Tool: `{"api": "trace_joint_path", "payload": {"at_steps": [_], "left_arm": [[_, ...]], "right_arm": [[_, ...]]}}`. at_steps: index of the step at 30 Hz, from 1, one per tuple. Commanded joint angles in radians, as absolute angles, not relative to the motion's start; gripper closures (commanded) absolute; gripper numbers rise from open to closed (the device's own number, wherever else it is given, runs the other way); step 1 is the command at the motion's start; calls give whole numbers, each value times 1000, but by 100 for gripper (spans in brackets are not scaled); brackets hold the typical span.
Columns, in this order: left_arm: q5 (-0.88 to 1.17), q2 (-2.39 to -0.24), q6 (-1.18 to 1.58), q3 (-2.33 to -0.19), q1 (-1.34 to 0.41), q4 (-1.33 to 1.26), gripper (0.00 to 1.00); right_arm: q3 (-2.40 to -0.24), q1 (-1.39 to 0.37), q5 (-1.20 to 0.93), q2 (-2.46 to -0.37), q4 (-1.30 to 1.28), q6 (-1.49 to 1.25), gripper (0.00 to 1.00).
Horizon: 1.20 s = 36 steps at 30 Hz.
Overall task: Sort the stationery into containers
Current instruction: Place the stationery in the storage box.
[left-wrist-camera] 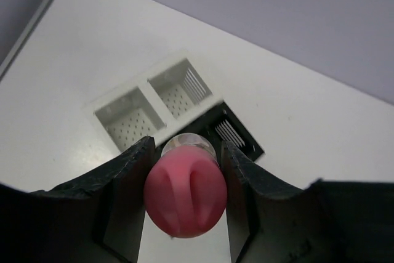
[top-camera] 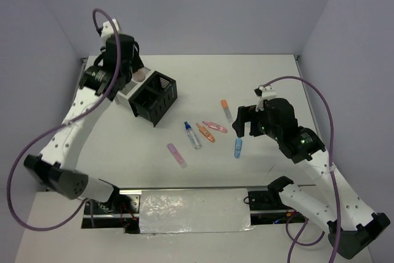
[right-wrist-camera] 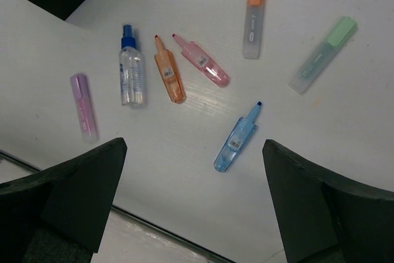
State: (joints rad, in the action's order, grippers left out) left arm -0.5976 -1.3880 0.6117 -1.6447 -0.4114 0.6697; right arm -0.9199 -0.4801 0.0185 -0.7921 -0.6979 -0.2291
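Left gripper (left-wrist-camera: 184,152) tight around pink-capped bottle (left-wrist-camera: 184,198) above white bins (left-wrist-camera: 129,121); right gripper (right-wrist-camera: 192,146) spread wide

A white table (top-camera: 203,84) is lying under soft, even light and is showing only faint shadows. Beyond the table's far edge a pale lavender-grey back wall (top-camera: 203,4) is rising. A left wall (top-camera: 31,41) and a right wall (top-camera: 363,35) of the same colour are closing in on the table's two sides. A small metal bracket (top-camera: 83,60) is sitting at the table's far left corner and a second bracket (top-camera: 297,57) at its far right corner. Along the table's near edge a crinkled silvery sheet (top-camera: 194,214) is lying just below a dark strip (top-camera: 184,190).
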Motion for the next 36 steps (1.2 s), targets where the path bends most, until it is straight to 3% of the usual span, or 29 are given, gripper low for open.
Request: {"api": "trace_joint_path", "payload": {"at_steps": [1,9,17,20,21,23,24,27,36], "left_arm": [[-532,-1541,540,-1799,-292,649,100],[-369,-1900,497,-2007,-152,504,100],[-367,-1979,483,-2000,-152,474,96],[-386,-1991,488,-1980,-150,476,82],[-391,-1996,489,-1977,-152,477,65],[-414,-2000,491,-1968,-152,479,51],[-423,-2002,494,-1970,-150,486,33],[-423,-2000,494,-1977,-150,502,3],[-311,-1831,531,-2014,-153,584,1]], "right_arm": [[-940,-488,5,-796,-638,-215,0],[-946,-508,-40,-851,-627,-195,0],[-940,-514,-35,-857,-629,-195,0],[-943,-515,-32,-870,-632,-195,0],[-945,-515,-32,-873,-632,-195,0],[-948,-515,-32,-882,-635,-195,0],[-950,-517,-34,-885,-635,-196,0],[-950,-517,-38,-893,-634,-201,0],[-917,-515,-94,-960,-571,-225,0]]}}
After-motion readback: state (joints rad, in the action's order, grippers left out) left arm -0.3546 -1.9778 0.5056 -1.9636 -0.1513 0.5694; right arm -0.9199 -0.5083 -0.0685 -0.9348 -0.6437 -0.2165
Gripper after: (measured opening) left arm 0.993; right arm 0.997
